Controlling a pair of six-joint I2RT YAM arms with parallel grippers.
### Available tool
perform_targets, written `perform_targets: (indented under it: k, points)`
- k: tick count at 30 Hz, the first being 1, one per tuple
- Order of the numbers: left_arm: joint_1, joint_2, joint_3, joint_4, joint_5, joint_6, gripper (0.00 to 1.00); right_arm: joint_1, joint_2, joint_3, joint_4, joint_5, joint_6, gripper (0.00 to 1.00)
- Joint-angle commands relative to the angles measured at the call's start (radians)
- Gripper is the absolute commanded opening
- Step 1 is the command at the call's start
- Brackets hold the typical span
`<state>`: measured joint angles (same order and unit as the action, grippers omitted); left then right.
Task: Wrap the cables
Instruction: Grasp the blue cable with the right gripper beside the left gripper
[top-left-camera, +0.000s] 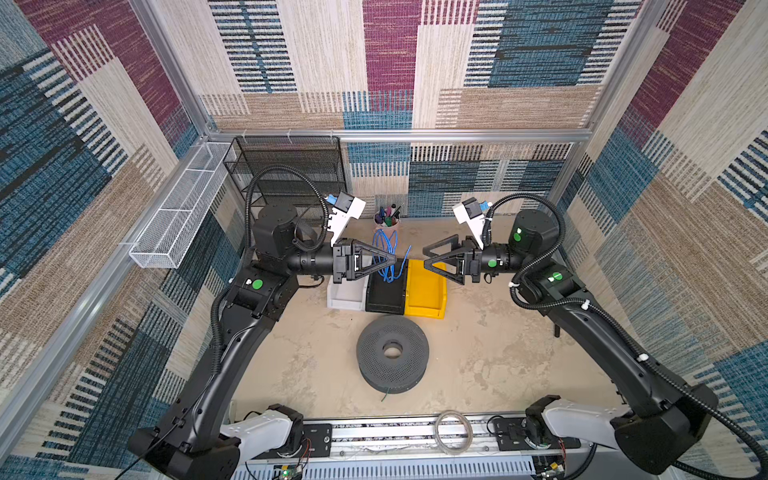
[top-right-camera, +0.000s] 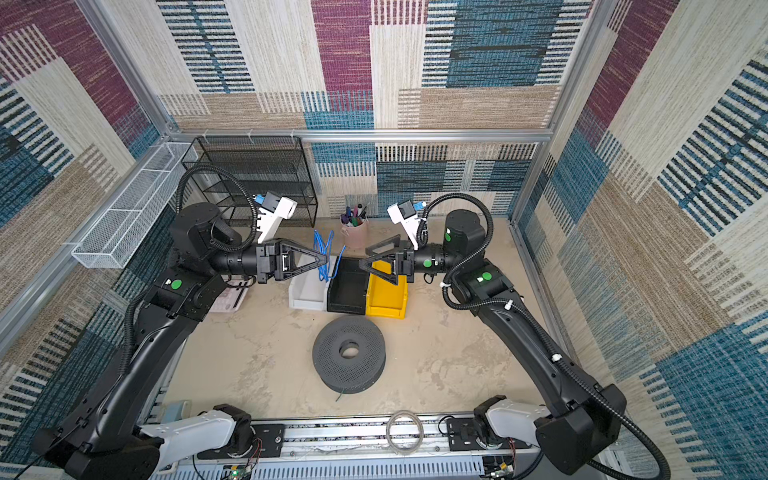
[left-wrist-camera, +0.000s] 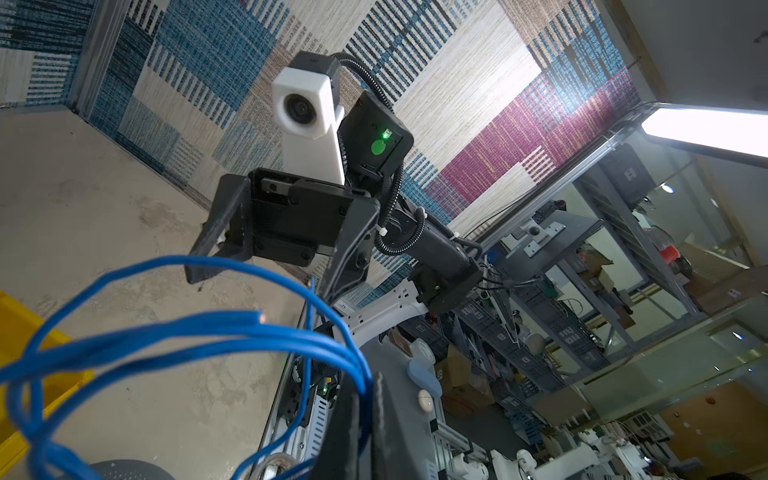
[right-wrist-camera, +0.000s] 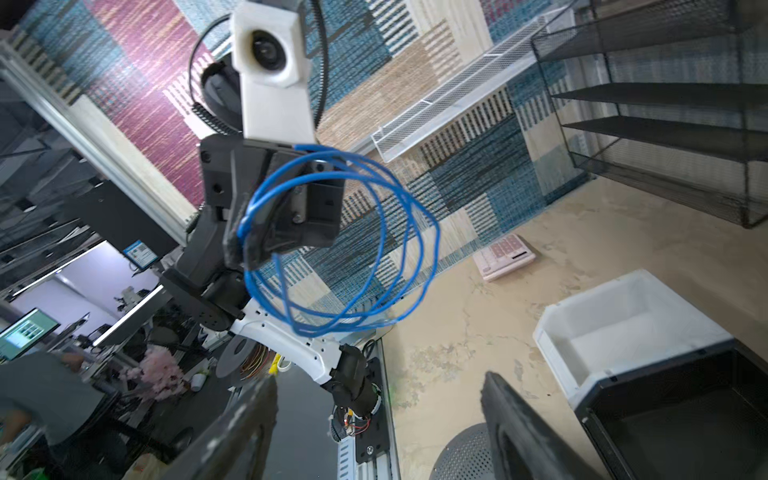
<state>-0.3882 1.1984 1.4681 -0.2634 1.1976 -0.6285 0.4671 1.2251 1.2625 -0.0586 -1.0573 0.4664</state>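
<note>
The cable (top-left-camera: 384, 253) is bright blue and thin, gathered into a loose coil of several loops. It hangs in the air above the bins, and its free end sticks up toward the right. My left gripper (top-left-camera: 392, 259) is shut on one side of the coil, with the strands pinched between its pads (left-wrist-camera: 353, 419). In the right wrist view the coil (right-wrist-camera: 328, 326) dangles from the left gripper's tip (right-wrist-camera: 245, 249). My right gripper (top-left-camera: 424, 257) faces it from a short gap away. It is open and empty, with its fingers (right-wrist-camera: 498, 411) spread wide.
White (top-left-camera: 347, 297), black (top-left-camera: 386, 297) and yellow (top-left-camera: 426, 291) bins sit side by side under the grippers. A dark perforated spool (top-left-camera: 392, 353) lies nearer the front, with a thin wire end (top-left-camera: 386, 395) poking out. A pen cup (top-left-camera: 387, 218), mesh shelf (top-left-camera: 291, 166), wall basket (top-left-camera: 178, 208) and clear tubing ring (top-left-camera: 453, 430) are also in view.
</note>
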Motion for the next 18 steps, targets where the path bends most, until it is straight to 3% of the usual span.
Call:
perform_targets:
  k: [1,11,18]
  points:
    - [-0.009,0.011,0.011,0.042,0.009,-0.008,0.0,0.038,-0.018,-0.008,0.114,-0.031,0.051,0.81]
    - [-0.056,0.037,0.03,0.052,-0.02,-0.01,0.0,0.098,-0.001,0.011,0.16,0.039,0.037,0.81]
    - [-0.058,0.037,0.019,0.05,-0.033,-0.004,0.0,0.129,0.045,0.058,0.154,0.039,0.025,0.72]
